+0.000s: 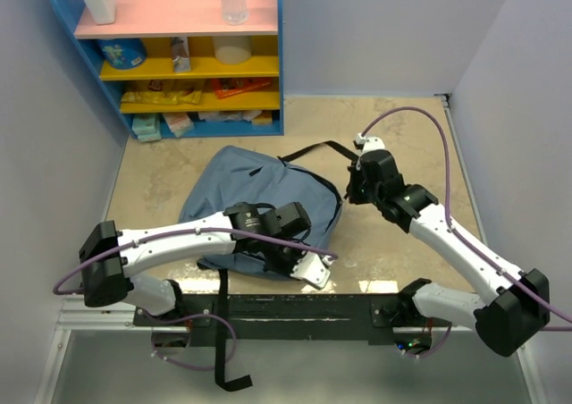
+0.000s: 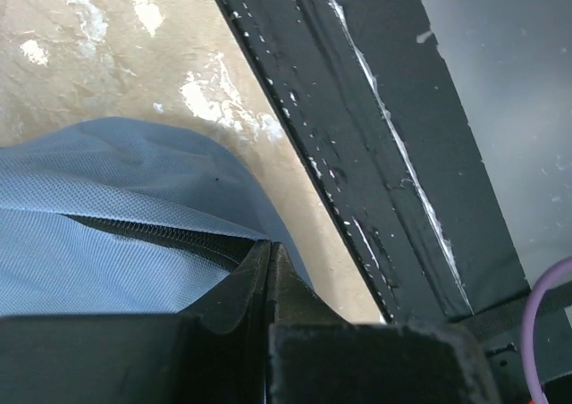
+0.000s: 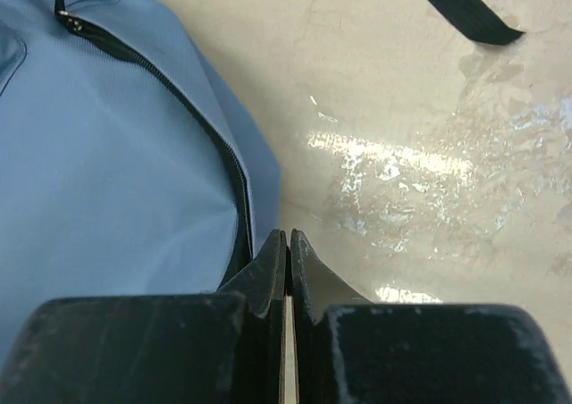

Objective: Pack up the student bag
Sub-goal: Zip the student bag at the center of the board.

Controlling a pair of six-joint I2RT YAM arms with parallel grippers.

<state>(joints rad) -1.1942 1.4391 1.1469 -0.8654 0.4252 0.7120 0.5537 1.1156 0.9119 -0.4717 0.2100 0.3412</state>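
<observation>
The black mounting rail (image 1: 286, 304), at 6 o'clock, is fixed at the near edge of the table (image 1: 402, 127) so that both arms can reach the student bag (image 1: 241, 185), which is laid flat at the table centre. The left gripper (image 2: 271, 248) is set at the bag's 5 o'clock edge and the right gripper (image 3: 288, 236) at its 3 o'clock edge, both with jaws pressed together on nothing. The zipper (image 3: 206, 127) is seen closed, so this flanking placement is judged preparatory to opening it.
</observation>
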